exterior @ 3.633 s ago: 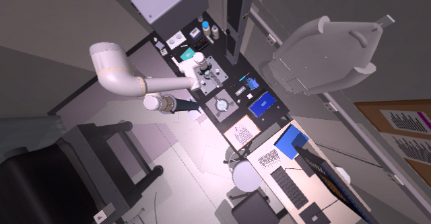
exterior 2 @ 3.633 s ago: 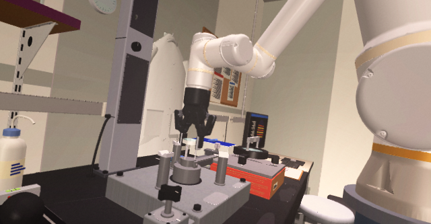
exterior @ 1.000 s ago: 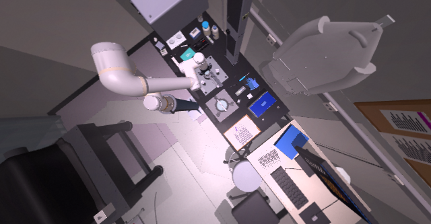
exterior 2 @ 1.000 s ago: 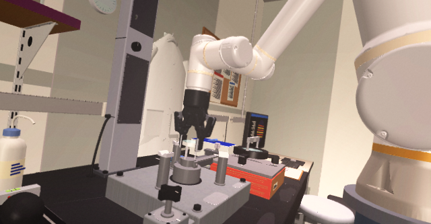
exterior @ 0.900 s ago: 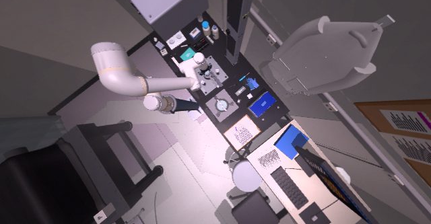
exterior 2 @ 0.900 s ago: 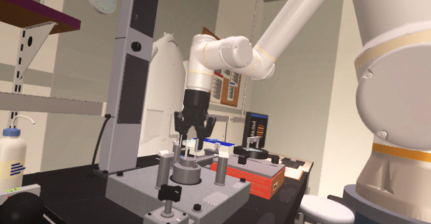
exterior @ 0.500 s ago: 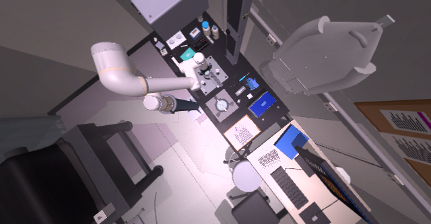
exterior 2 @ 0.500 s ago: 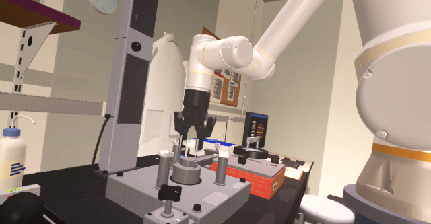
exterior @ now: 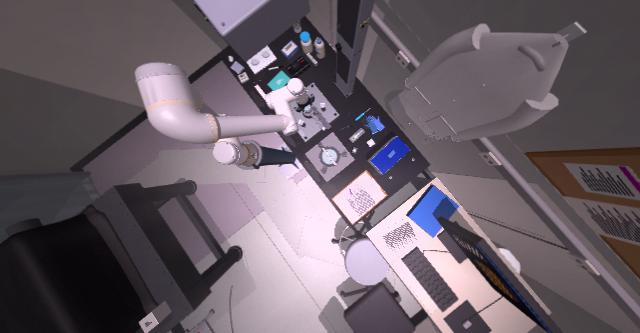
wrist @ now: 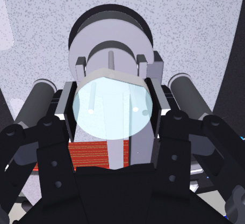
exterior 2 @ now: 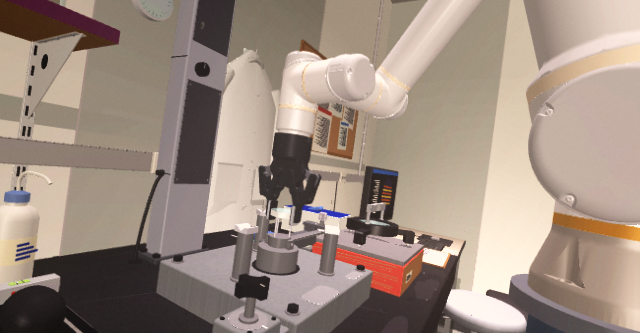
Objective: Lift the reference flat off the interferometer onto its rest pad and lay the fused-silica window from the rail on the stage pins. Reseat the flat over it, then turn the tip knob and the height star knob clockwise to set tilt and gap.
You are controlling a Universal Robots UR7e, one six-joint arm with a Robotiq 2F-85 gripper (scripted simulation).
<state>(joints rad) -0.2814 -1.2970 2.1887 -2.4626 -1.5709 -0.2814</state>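
The stage pins [wrist: 110, 59] are mostly covered by the fused-silica window [wrist: 112, 107], a pale blue glass disc that I hold flat in my closed gripper [wrist: 112, 105] right over the interferometer's round stage [exterior 2: 276, 259]. The window [exterior 2: 281, 215] sits level just above the pins, between the two grey posts [exterior 2: 329, 252]. The reference flat [exterior 2: 372, 225], a dark ring with a handle, lies on its rest pad on the orange-sided block to the right. The black height star knob [exterior 2: 251, 286] stands at the base's near edge.
The grey posts [wrist: 188, 97] flank my fingers closely on either side of the stage. A tall grey column [exterior 2: 192, 123] rises behind the interferometer base, and a white bottle [exterior 2: 17, 235] stands at the bench's left end.
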